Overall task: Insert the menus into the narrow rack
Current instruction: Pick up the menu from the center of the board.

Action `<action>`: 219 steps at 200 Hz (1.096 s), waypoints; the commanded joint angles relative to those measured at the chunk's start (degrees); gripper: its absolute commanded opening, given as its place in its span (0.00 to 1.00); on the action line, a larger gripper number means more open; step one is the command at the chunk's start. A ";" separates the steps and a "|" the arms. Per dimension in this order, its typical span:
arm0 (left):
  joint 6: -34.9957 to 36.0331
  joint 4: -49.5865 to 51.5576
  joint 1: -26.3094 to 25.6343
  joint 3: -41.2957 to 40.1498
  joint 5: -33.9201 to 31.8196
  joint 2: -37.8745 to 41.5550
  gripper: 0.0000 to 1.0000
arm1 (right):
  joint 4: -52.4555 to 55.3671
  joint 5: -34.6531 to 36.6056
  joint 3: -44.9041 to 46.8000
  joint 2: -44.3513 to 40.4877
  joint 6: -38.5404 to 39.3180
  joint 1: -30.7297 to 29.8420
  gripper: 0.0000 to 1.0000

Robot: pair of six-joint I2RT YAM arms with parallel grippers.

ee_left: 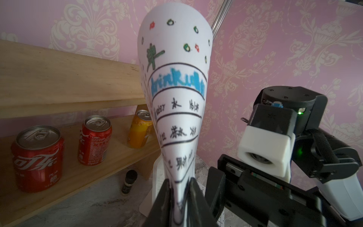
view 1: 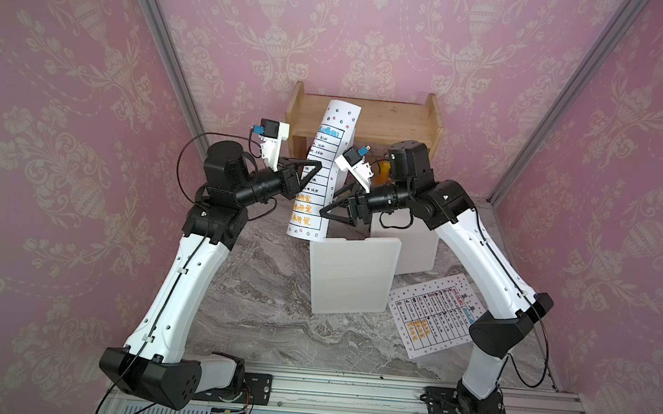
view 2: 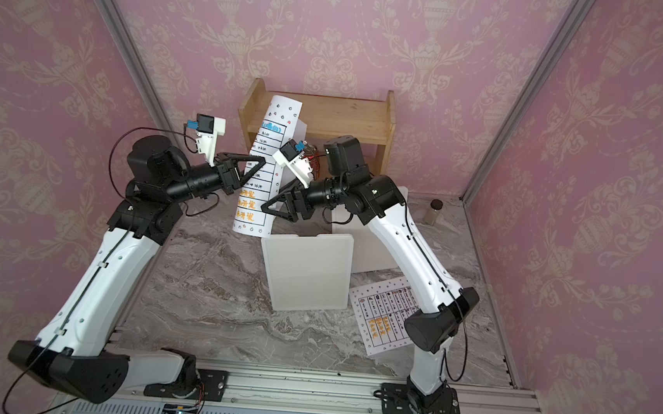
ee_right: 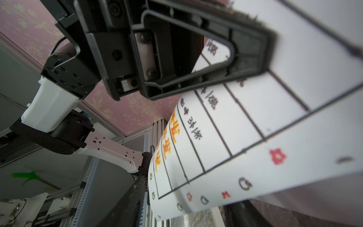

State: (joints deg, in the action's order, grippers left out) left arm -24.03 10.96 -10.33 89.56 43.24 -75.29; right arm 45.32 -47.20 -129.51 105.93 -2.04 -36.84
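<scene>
Your left gripper (ee_left: 179, 187) pinches the curled menu (view 1: 338, 121), held upright near the white rack (view 1: 351, 274). Your right gripper (view 1: 328, 203) stands spread beside its edge; the other menu (view 1: 434, 315) lies flat on the table (view 1: 258, 291)

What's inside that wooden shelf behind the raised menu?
Left wrist view: two red cola cans and an orange can on the wooden shelf's lower board, a small dark bottle on the tabletop below. The raised menu covers the orange can's edge and anything beyond.
</scene>
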 commanded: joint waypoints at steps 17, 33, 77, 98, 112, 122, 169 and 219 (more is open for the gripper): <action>-0.84 -2.51 0.13 0.01 1.67 -0.09 0.20 | -1.02 -0.57 -3.22 1.73 -1.25 0.01 0.44; -0.84 -2.57 0.12 -0.26 1.50 0.13 0.20 | -1.42 -0.26 -4.05 2.67 -2.23 0.02 0.42; -0.84 -2.45 0.10 -0.61 1.67 0.84 0.21 | -2.89 -0.23 -5.22 3.93 -4.18 -0.04 0.37; -0.67 -2.35 0.13 -1.00 1.58 1.27 0.21 | -3.20 1.35 -5.59 3.96 -4.82 -0.16 0.44; -0.67 -2.67 0.13 -1.61 1.41 1.75 0.21 | -3.80 2.08 -5.55 3.93 -5.45 -0.16 0.47; -0.71 -3.04 0.12 -2.08 1.32 1.97 0.21 | -4.22 2.91 -5.57 3.85 -5.93 -0.16 0.48; -1.72 -4.56 0.11 -3.34 1.67 2.68 0.21 | -6.41 3.98 -6.82 4.58 -8.15 -0.16 0.47; 0.55 -2.68 0.11 -3.27 1.12 3.03 0.24 | -6.21 3.00 -7.07 4.73 -7.82 -0.16 0.17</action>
State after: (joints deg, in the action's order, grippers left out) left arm -24.84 8.19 -10.33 86.83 43.24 -73.63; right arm 40.12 -43.68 -135.15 110.17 -9.32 -36.84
